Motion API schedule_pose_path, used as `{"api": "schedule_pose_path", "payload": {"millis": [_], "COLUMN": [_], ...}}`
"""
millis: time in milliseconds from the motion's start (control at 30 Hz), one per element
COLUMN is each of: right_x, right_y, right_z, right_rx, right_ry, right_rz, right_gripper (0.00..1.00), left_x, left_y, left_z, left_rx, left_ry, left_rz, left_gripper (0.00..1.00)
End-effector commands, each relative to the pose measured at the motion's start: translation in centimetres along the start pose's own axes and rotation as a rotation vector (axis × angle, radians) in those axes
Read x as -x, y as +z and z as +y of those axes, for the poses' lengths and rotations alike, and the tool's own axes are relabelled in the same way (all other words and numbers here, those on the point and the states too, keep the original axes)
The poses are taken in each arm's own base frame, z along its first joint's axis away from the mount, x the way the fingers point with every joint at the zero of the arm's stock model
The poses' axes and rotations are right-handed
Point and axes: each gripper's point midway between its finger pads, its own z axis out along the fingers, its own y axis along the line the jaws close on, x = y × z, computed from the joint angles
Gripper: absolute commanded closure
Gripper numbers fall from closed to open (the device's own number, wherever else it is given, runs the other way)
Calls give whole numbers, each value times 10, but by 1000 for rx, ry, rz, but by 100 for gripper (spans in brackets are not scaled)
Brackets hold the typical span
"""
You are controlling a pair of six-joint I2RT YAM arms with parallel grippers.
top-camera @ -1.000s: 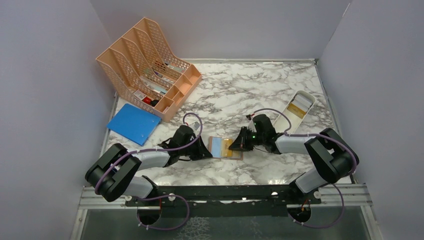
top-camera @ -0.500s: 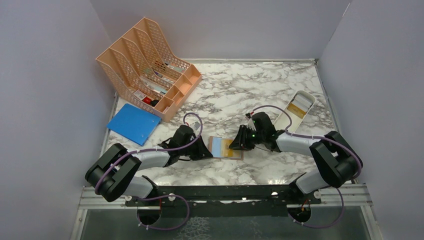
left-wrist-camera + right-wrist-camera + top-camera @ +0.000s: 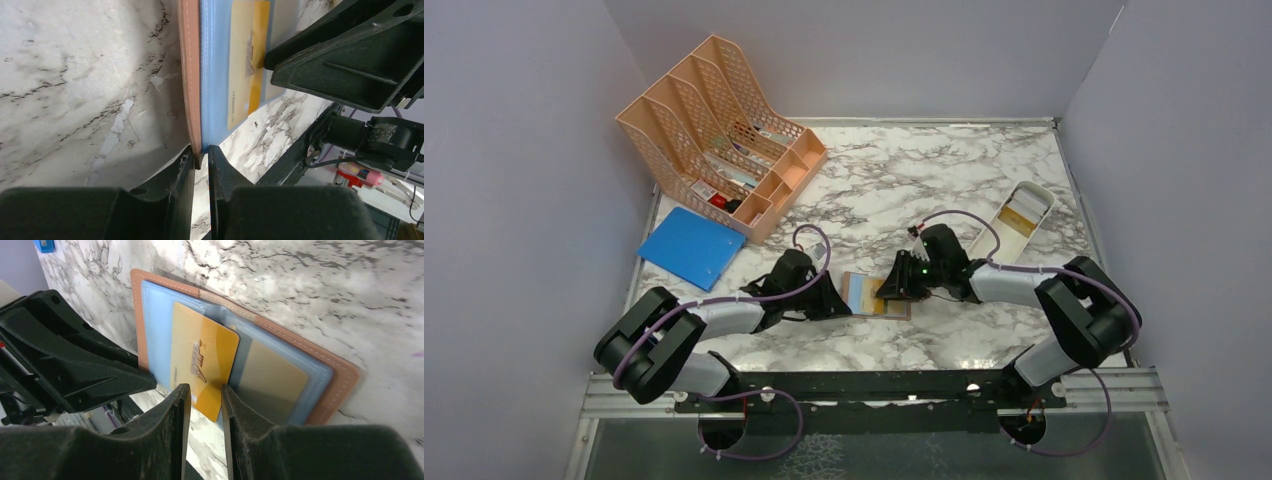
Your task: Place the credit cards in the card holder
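The card holder (image 3: 869,298) lies open on the marble, tan outside and light blue inside (image 3: 215,75). My left gripper (image 3: 201,157) is shut on its near edge, with the tan rim nipped at the fingertips. A yellow-gold credit card (image 3: 200,355) lies partly in a slot, one corner sticking out over the edge. My right gripper (image 3: 206,392) is open, its fingertips on either side of that corner without pinching it. A second, duller credit card (image 3: 272,380) sits under a blue pocket. From above, the left gripper (image 3: 842,303) and the right gripper (image 3: 892,290) face each other across the holder.
A white oblong tray (image 3: 1036,192) holding flat pieces stands at the back right. A peach mesh file organiser (image 3: 719,130) stands at the back left, with a blue folder (image 3: 691,247) lying in front of it. Grey walls close in the table on three sides.
The right gripper has opened off the yellow card and edged a little left toward the card holder. The left arm has stayed where it was.
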Motion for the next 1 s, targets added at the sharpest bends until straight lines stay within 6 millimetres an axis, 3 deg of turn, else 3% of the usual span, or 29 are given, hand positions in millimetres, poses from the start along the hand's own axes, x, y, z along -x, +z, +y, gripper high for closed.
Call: {"api": "schedule_pose_path", "payload": {"millis": [0,200,433,967], "right_x": [-6,-6,-5,-9], "right_y": [11,15,19,14], "right_z": [7,22,25,30], "right_rx": [15,67,87,129], "right_ry": [-1,-15,-25,-15], "right_rz": [24,15,17,5], "right_gripper": [65,65,66,83], "left_x": [2,3,1,6], "left_y": [1,3,3,-4], "left_z": [-18,-22,-25,-39], "left_rx": [-56,-64,-74,-115], "left_ry": [40,54,64,97], "left_rz": [11,16,24,-8], "left_gripper": [81,79,75,63]}}
